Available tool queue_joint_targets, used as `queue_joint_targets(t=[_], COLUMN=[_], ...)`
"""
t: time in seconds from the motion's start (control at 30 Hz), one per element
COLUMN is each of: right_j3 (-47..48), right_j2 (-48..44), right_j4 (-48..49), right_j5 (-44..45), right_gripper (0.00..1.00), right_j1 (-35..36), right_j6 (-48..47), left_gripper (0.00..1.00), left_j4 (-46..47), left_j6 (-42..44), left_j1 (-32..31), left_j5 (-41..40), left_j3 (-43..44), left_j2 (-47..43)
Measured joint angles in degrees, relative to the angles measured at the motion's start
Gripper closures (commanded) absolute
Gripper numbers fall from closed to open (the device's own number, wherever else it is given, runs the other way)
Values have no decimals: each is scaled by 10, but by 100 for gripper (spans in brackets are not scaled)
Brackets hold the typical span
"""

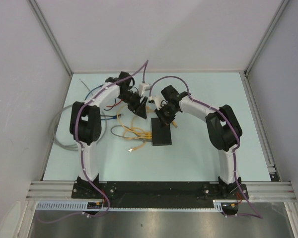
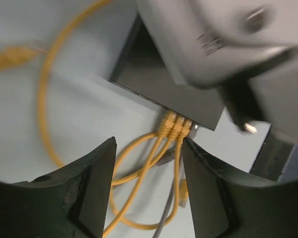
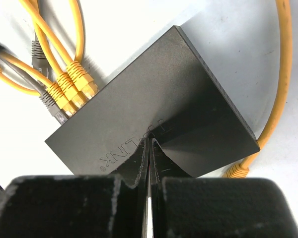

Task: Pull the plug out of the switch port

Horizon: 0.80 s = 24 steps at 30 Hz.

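On the pale table (image 1: 198,148), the switch (image 2: 159,87) lies just ahead of our left gripper (image 2: 149,148). Its yellow plugs (image 2: 176,128) face us, and the cables run back between the fingers. This gripper stands open and holds nothing. Our right gripper (image 3: 149,148) is closed, and its tips seem to press on the switch top.

We note: switch (image 3: 159,114) matt blk plastic, smooth; cables (image 3: 283,49) glossy yellow sheath; table (image 1: 213,158) smooth, pale, slight sheen.
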Motion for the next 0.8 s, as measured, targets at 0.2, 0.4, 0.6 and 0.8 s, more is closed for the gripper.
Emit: queue_joint_targets(t=[0.2, 0.4, 0.6, 0.8], right_j3=[0, 0, 0, -3], right_j2=[0, -1, -3, -8], right_j4=[-7, -8, -11, -15], right_j5=[-3, -1, 10, 27], right_gripper=[100, 100, 100, 100], right_j1=[-4, -9, -10, -11], right_j6=[4, 15, -3, -16], left_gripper=[52, 56, 49, 44], left_j4=[15, 14, -18, -11], left_j6=[-21, -26, -66, -83], left_j1=[-16, -19, -29, -43], left_j5=[42, 100, 154, 143], left_j3=[-56, 7, 138, 187], left_j2=[36, 123, 237, 253])
